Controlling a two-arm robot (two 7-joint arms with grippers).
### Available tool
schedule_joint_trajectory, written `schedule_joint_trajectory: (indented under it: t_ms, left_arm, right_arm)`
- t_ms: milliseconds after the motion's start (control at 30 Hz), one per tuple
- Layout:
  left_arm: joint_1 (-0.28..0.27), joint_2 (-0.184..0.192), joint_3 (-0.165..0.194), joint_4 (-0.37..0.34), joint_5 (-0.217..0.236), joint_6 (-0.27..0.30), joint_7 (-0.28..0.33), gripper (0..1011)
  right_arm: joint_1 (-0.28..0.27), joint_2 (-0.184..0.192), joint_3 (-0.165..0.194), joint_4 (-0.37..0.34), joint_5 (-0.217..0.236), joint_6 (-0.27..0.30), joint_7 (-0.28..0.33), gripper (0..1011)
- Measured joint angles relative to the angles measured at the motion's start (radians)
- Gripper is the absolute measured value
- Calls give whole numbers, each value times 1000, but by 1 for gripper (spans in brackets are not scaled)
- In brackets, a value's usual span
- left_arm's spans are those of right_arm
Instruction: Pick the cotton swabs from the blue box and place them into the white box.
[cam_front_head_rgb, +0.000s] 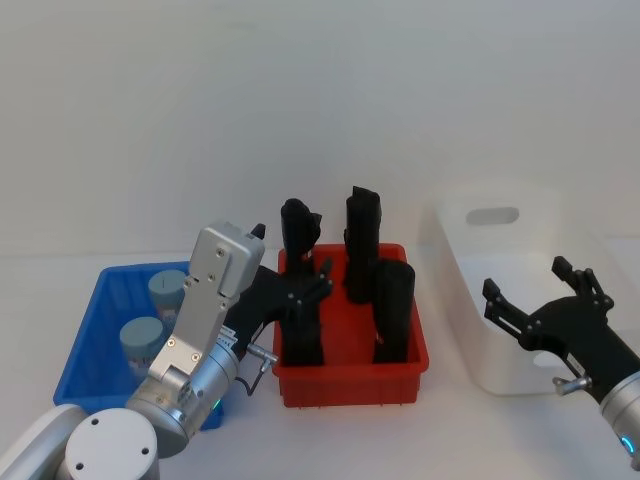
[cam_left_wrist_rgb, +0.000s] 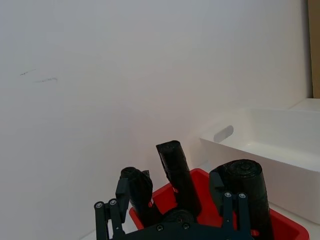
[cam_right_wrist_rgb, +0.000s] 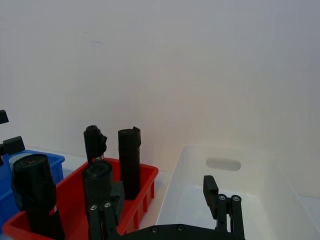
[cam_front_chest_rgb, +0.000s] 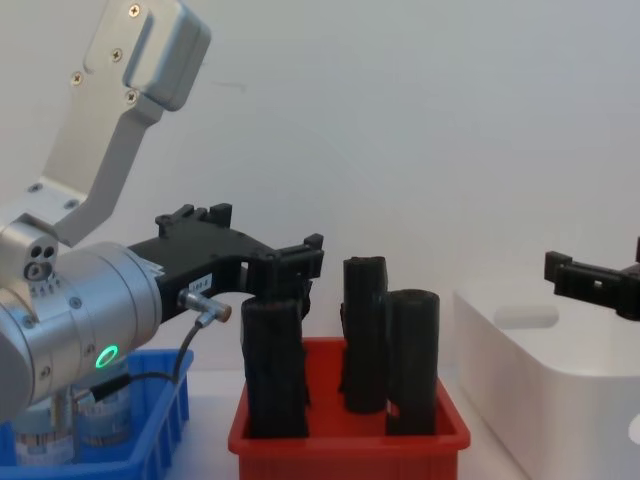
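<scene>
White tabletop (cam_front_head_rgb: 440, 435) | cotton swabs (cam_front_head_rgb: 142, 338) are standing in blue box (cam_front_head_rgb: 95, 325), likely light, stiff, slick; gripping round the sides is looking best | left gripper (cam_front_chest_rgb: 258, 240) is hovering spread, empty, at red bin (cam_front_head_rgb: 350, 385) | right gripper (cam_front_head_rgb: 530, 282) likewise above white box (cam_front_head_rgb: 475, 352)

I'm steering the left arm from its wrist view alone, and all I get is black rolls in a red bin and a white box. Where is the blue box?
Observer: The blue box sits right beside the red bin, on the robot's left of it.
Operator: Anything in it to pick?
Observer: Two tubs of cotton swabs stand upright in it, one nearer the back and one nearer the front.
Operator: So where is my arm relative to them?
Observer: The left gripper hangs above the front-left black roll in the red bin with its fingers open. That puts it to the right of the blue box.
</scene>
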Motion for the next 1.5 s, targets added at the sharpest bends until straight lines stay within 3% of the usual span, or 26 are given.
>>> schedule_joint_trajectory:
  t_ms: [1500]
  left_arm:
    - [0, 0, 0, 0, 0, 0, 0, 1004]
  right_arm:
    - [0, 0, 0, 0, 0, 0, 0, 1001]
